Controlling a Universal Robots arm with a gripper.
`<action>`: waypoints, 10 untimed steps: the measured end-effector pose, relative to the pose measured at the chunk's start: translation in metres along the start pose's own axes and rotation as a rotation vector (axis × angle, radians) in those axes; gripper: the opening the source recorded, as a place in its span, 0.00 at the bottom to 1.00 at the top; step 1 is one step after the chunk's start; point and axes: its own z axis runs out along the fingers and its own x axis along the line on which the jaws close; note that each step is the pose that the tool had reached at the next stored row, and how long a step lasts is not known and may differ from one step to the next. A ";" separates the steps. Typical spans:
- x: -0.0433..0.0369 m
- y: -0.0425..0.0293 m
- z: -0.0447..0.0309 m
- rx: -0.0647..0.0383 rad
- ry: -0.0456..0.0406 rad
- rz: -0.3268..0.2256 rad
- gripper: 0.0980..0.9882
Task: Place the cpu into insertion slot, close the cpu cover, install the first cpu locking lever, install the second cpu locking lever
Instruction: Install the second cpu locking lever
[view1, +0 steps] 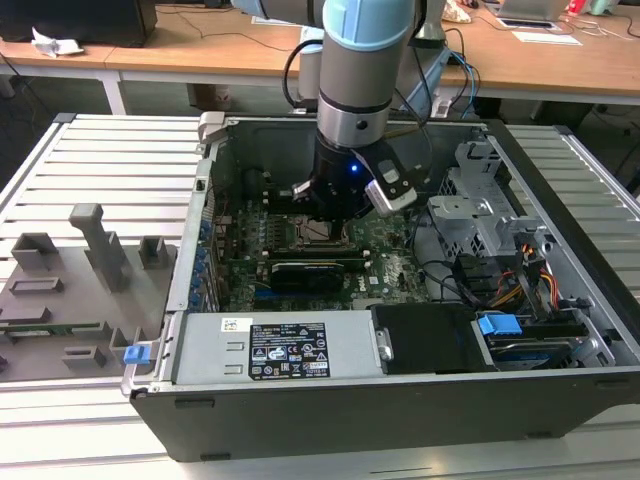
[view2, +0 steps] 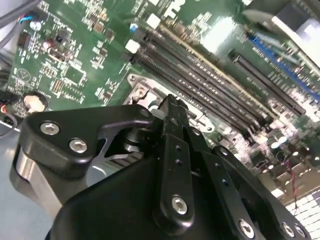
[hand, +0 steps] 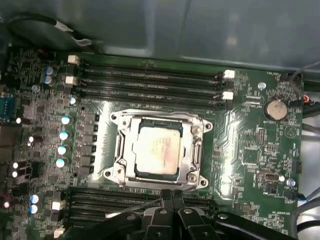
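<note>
Your end effector (hand: 171, 196) sits low over the motherboard (hand: 250, 145), fingers pressed together with nothing between them, tips at the edge of the slot (hand: 195, 152). You can see the cpu (hand: 156, 148) lying flat in the slot with the cover (hand: 122, 145) down around it, between the memory slots (hand: 150, 80). Little lettering is legible; the white-printed black label (view1: 288, 352) on the power supply (view1: 200, 350) can't be made out.

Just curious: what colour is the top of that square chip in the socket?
Silvery-grey; the square metal chip shows best in the first wrist view.
</note>
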 end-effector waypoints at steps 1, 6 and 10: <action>0.0038 -0.0014 -0.0001 0.000 0.0002 0.000 0.01; 0.0296 0.0002 0.0005 -0.002 -0.0001 0.000 0.01; 0.0407 0.0001 0.0051 -0.007 -0.0005 0.000 0.01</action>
